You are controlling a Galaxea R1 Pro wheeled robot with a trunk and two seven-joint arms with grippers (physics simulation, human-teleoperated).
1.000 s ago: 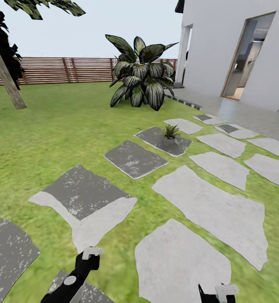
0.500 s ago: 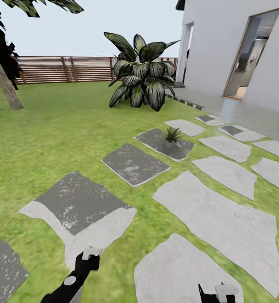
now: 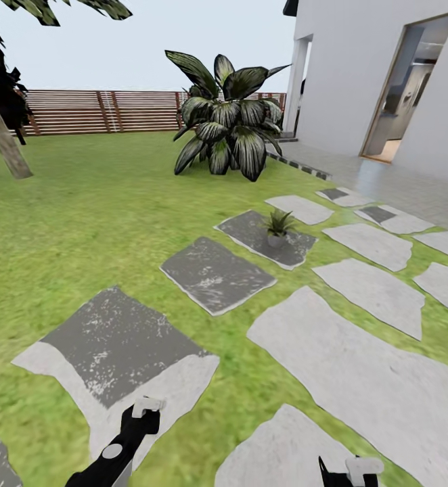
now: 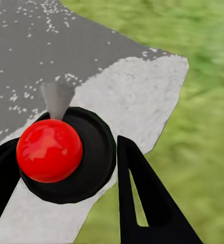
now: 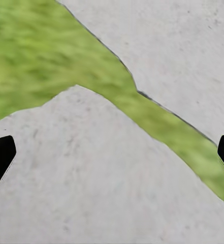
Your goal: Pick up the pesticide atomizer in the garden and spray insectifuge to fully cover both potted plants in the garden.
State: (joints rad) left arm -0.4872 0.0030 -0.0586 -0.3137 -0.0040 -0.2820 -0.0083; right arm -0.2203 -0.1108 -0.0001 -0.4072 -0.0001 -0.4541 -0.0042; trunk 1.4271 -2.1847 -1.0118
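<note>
Green lawn (image 3: 102, 203) with grey paving stones (image 3: 214, 274) is spread ahead, bounded by a brown fence (image 3: 116, 111) and a white house wall (image 3: 346, 74). The pesticide atomizer (image 4: 51, 150), red top showing, is held in the left end effector (image 4: 66, 178), so pickup appears done. One potted plant (image 3: 277, 226) is seen well ahead, apparently unsprayed; open paving leads to it. The right end effector (image 5: 112, 152) is spread wide, empty.

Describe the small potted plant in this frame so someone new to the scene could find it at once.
Start at the big dark-leaved shrub by the white house, then follow the stepping stones toward the camera. On the first dark grey paving stone stands the potted plant. It is a low rosette of pointed green leaves in a pale pot, far smaller than the shrub, and the other stones carry nothing.
</note>
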